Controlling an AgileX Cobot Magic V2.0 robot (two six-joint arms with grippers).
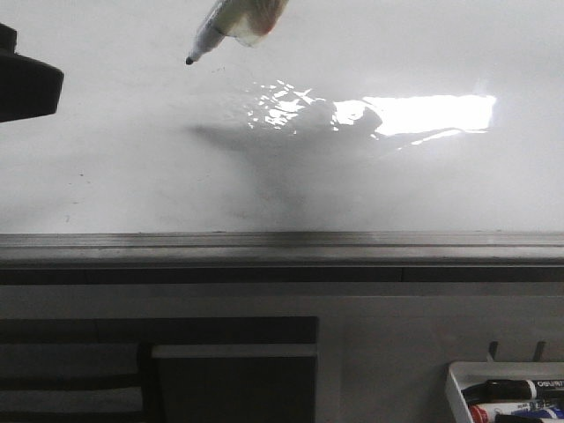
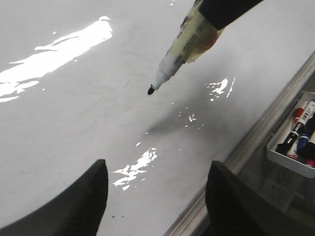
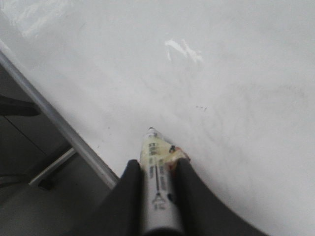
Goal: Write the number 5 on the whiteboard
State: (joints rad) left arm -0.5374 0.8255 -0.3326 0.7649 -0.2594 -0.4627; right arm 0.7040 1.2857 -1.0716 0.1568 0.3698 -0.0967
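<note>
At the far left of the front view we saw a dark part of the left arm (image 1: 26, 84) reaching in over the whiteboard (image 1: 115, 176). Its wrist camera showed the left gripper (image 2: 156, 196) spread wide, the two black fingers (image 2: 83, 201) well apart with nothing between them and only bare board beneath.

Moving right, we found the marker (image 1: 211, 31) coming down from the top edge of the front view, tilted, with its black tip (image 1: 189, 60) pointing down and to the left. From the left wrist view the tip (image 2: 150, 90) appeared to hang just off the glossy surface, though we could not tell for certain whether it touched. A soft grey shadow (image 1: 264, 141) lay on the board below and to the right of it.

The right gripper (image 3: 157, 196) was clenched on the marker (image 3: 156, 167), one dark finger (image 3: 128, 196) on each side of the pale barrel, which carried a patch of yellowish tape near the front.

We could make out no stroke of the number 5 anywhere on the board; only faint specks and smudges showed. Farther right a bright glare patch (image 1: 432, 113) sat on the white surface. The grey ledge (image 1: 282, 247) ran along the whiteboard's lower edge. At the lower right corner a small white tray (image 1: 458, 388) held several markers (image 1: 511, 397).
</note>
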